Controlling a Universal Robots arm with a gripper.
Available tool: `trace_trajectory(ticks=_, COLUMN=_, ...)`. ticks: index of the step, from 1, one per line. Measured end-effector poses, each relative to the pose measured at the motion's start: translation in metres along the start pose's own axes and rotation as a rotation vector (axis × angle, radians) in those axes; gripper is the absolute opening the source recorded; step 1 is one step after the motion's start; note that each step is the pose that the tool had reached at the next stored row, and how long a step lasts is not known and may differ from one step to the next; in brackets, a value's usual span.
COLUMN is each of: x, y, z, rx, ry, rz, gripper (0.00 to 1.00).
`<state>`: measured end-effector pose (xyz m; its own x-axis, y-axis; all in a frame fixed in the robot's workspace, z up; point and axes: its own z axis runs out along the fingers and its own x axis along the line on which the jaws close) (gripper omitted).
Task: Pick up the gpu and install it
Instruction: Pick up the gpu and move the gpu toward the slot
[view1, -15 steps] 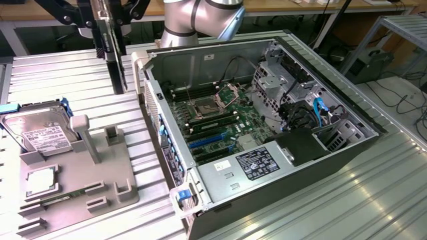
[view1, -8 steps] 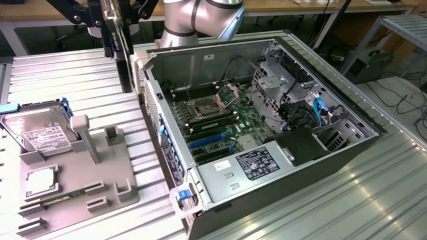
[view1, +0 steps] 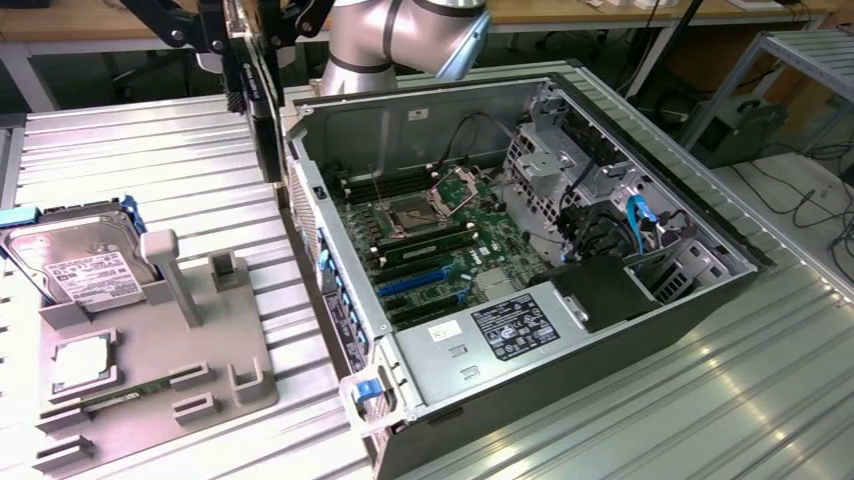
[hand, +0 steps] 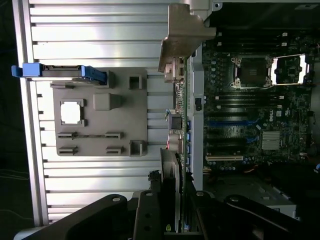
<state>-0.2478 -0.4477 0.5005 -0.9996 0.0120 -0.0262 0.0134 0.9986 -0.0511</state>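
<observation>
At upper left of the exterior view, the pincer (view1: 251, 40) is clamped on the gpu (view1: 267, 125). The card hangs on edge over the worktop (view1: 160, 150), just beside the rim of the open computer case (view1: 400, 115). Step in hand, by judgement: carriage toward installation, the card not yet seated. Seating would call for its connector edge squared over a blue slot (view1: 414, 282) on the motherboard (view1: 447, 235). The wrist view adds the silver bracket (hand: 182, 35), seen edge-on along the case wall. The exterior view shows the card held above the worktop. Farther off, a grey fixture (view1: 147, 360) carries a hard drive (view1: 80, 262).
</observation>
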Motion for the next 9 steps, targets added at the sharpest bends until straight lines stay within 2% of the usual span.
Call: trace_trajectory(ticks=9, x=-0.0071, y=0.0001, z=0.0003, rx=-0.0001, ry=-0.0001, rz=0.0, gripper=0.27)
